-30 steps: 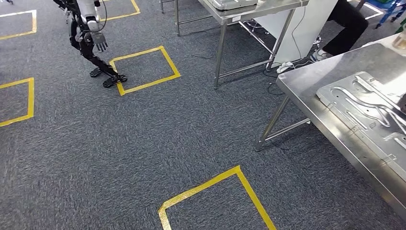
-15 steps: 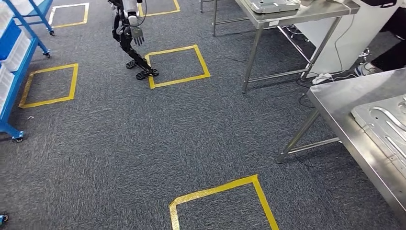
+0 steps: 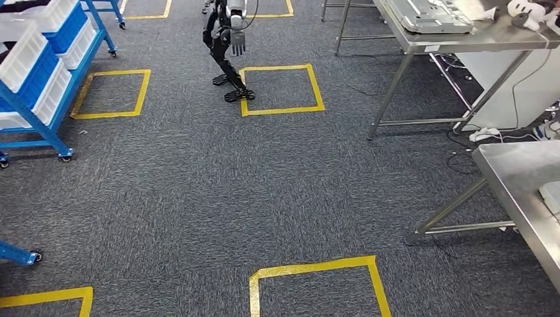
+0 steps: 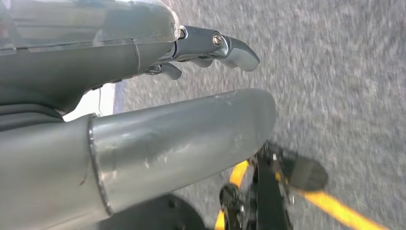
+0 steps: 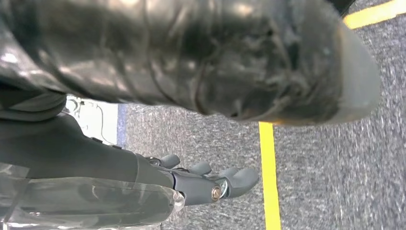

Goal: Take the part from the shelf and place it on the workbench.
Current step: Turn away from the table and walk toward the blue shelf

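On the floor: grey carpet (image 3: 198, 198) with yellow tape squares (image 3: 282, 89), another robot (image 3: 228, 46) seen ahead.
Shelf: blue rack (image 3: 39, 72) with bins, far left; the part can't be picked out.
Risk: walking path could be misjudged, rack wheels clipped.
Left hand (image 4: 210, 48): nothing held, fingers loosely apart.
Right hand (image 5: 210, 182): same, nothing held or touched.
Workbench (image 3: 522, 191): steel, at right.
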`<state>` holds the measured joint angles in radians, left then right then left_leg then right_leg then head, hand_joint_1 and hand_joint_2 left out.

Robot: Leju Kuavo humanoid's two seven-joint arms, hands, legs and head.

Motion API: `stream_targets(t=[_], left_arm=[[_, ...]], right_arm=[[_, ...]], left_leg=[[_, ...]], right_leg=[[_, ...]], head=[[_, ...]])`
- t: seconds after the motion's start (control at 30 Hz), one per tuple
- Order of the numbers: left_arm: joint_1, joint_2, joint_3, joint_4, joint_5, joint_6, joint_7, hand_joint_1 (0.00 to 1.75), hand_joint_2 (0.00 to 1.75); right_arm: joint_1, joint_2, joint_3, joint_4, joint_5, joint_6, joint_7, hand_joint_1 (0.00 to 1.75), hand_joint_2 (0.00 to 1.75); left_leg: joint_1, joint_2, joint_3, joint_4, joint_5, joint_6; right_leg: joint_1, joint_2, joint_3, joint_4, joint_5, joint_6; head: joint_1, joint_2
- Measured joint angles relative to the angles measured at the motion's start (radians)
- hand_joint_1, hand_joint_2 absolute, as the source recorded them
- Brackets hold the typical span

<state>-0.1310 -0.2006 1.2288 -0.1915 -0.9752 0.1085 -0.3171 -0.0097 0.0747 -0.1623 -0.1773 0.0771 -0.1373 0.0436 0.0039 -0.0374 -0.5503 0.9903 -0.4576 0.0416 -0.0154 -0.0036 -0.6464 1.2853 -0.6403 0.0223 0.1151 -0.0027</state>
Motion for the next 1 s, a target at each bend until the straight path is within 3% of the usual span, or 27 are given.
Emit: stream_targets(t=[0.03,0.07,0.13,0.2,0.27,0.3,0.33,0.4,0.47,0.5,0.53,0.6,0.67,0.73,0.77,0.8,0.87,0.93,1.0], left_arm=[[-0.001,-0.001,0.000,0.000,-0.002,0.000,0.002,0.00,0.00],[-0.001,-0.002,-0.001,0.000,-0.004,0.000,0.003,0.00,0.00],[0.001,-0.004,-0.001,0.001,-0.006,0.000,0.003,0.00,0.00],[0.002,-0.007,-0.001,0.002,-0.006,-0.001,0.003,0.00,0.00],[0.004,-0.007,-0.001,0.002,-0.006,-0.001,0.003,0.00,0.00],[0.005,-0.007,-0.001,0.002,-0.006,-0.001,0.003,0.00,0.00],[0.006,-0.007,-0.001,0.002,-0.006,0.000,0.003,0.00,0.00],[0.003,-0.007,-0.001,0.002,-0.006,0.000,0.003,0.00,0.00],[0.000,-0.007,-0.003,0.002,-0.006,0.001,0.004,0.00,0.00],[0.000,-0.007,-0.005,0.003,-0.006,0.001,0.004,0.00,0.00],[0.002,-0.007,-0.006,0.003,-0.007,0.001,0.004,0.00,0.00],[0.006,-0.007,-0.008,0.003,-0.008,0.001,0.004,0.00,0.00],[0.005,-0.007,-0.011,0.003,-0.010,0.000,0.003,0.00,0.00],[0.005,-0.006,-0.015,0.003,-0.011,-0.001,0.001,0.00,0.00],[0.006,-0.006,-0.017,0.003,-0.012,-0.001,0.001,0.00,0.00],[0.008,-0.006,-0.017,0.003,-0.012,-0.001,0.001,0.00,0.00],[0.010,-0.005,-0.019,0.003,-0.012,-0.001,0.001,0.00,0.00],[0.008,-0.005,-0.021,0.003,-0.014,-0.001,0.001,0.00,0.00],[0.006,-0.005,-0.022,0.003,-0.015,0.000,0.002,0.00,0.00]], right_arm=[[0.000,0.000,0.000,0.000,0.000,0.000,0.004,0.00,0.00],[0.000,0.000,0.000,0.000,0.000,0.001,0.007,0.00,0.00],[0.004,0.000,0.000,0.001,0.000,0.001,0.008,0.00,0.00],[0.007,-0.001,0.000,0.002,0.000,0.001,0.008,0.00,0.00],[0.004,-0.001,0.000,0.002,0.000,0.002,0.008,0.00,0.00],[0.002,0.000,0.000,0.002,0.000,0.002,0.008,0.00,0.00],[0.002,0.000,0.000,0.002,0.000,0.002,0.008,0.00,0.00],[0.006,0.001,0.000,0.003,0.000,0.001,0.008,0.00,0.00],[0.009,0.001,-0.001,0.003,-0.001,0.000,0.008,0.00,0.00],[0.009,0.001,-0.001,0.003,-0.001,0.001,0.009,0.00,0.00],[0.009,0.001,-0.001,0.003,-0.001,0.001,0.009,0.00,0.00],[0.008,0.002,-0.001,0.003,-0.001,0.003,0.009,0.00,0.00],[0.008,0.002,-0.001,0.003,-0.001,0.004,0.008,0.00,0.00],[0.007,0.002,-0.001,0.003,-0.001,0.004,0.008,0.00,0.00],[0.004,0.002,-0.001,0.003,-0.001,0.004,0.007,0.00,0.00],[0.002,0.002,-0.001,0.003,-0.001,0.004,0.007,0.00,0.00],[0.000,0.001,-0.001,0.003,-0.001,0.004,0.007,0.00,0.00],[0.003,0.001,-0.001,0.003,-0.001,0.005,0.007,0.00,0.00],[0.005,0.001,-0.001,0.004,-0.001,0.006,0.008,0.00,0.00]], left_leg=[[-0.001,-0.014,0.001,0.001,0.000,0.000],[-0.002,-0.027,0.003,0.003,-0.001,-0.001],[-0.002,-0.049,0.003,0.008,-0.004,-0.006],[0.000,-0.069,-0.005,0.012,-0.004,-0.016],[0.004,-0.092,-0.012,0.010,-0.001,-0.030],[0.005,-0.092,-0.015,0.014,-0.003,-0.035],[0.004,-0.075,-0.023,0.031,-0.015,-0.039],[0.004,-0.017,-0.066,0.120,-0.069,-0.045],[0.007,0.018,-0.130,0.250,-0.129,-0.054],[0.010,0.024,-0.150,0.290,-0.140,-0.058],[0.012,0.029,-0.150,0.292,-0.130,-0.061],[0.015,0.051,-0.092,0.188,-0.069,-0.062],[0.011,0.098,-0.025,0.061,-0.023,-0.055],[0.005,0.113,-0.006,0.020,-0.016,-0.044],[0.003,0.100,-0.007,0.020,-0.014,-0.037],[0.004,0.089,-0.006,0.017,-0.012,-0.030],[0.007,0.068,-0.003,0.010,-0.007,-0.016],[0.006,0.047,-0.003,0.008,-0.004,-0.008],[0.002,0.022,-0.004,0.009,-0.003,-0.005]], right_leg=[[0.000,0.003,0.000,-0.008,0.020,-0.002],[0.000,0.009,0.019,-0.057,0.058,-0.004],[0.000,0.054,0.074,-0.193,0.127,-0.011],[0.001,0.090,0.101,-0.264,0.148,-0.015],[0.003,0.078,0.104,-0.271,0.147,-0.021],[0.002,0.064,0.108,-0.277,0.149,-0.027],[0.001,0.049,0.113,-0.284,0.152,-0.034],[0.000,0.017,0.119,-0.295,0.156,-0.045],[0.002,-0.014,0.120,-0.297,0.154,-0.049],[0.003,-0.029,0.121,-0.297,0.153,-0.049],[0.003,-0.043,0.122,-0.296,0.151,-0.048],[0.003,-0.067,0.126,-0.293,0.145,-0.043],[0.007,-0.089,0.131,-0.286,0.135,-0.032],[0.011,-0.107,0.135,-0.280,0.127,-0.020],[0.011,-0.116,0.138,-0.280,0.126,-0.015],[0.008,-0.117,0.141,-0.278,0.121,-0.009],[0.002,-0.079,0.128,-0.238,0.088,0.000],[0.000,-0.022,0.074,-0.123,0.025,0.003],[0.000,-0.003,0.014,-0.010,-0.010,0.002]], head=[[0.000,0.000],[0.000,0.000],[0.000,0.000],[0.000,0.000],[0.000,0.000],[0.000,0.000],[0.000,0.000],[0.000,0.000],[0.000,0.000],[0.000,0.000],[0.000,0.000],[0.000,0.000],[0.000,0.000],[0.001,0.000],[0.001,0.000],[0.001,0.000],[0.001,0.000],[0.001,0.000],[0.001,0.000]])
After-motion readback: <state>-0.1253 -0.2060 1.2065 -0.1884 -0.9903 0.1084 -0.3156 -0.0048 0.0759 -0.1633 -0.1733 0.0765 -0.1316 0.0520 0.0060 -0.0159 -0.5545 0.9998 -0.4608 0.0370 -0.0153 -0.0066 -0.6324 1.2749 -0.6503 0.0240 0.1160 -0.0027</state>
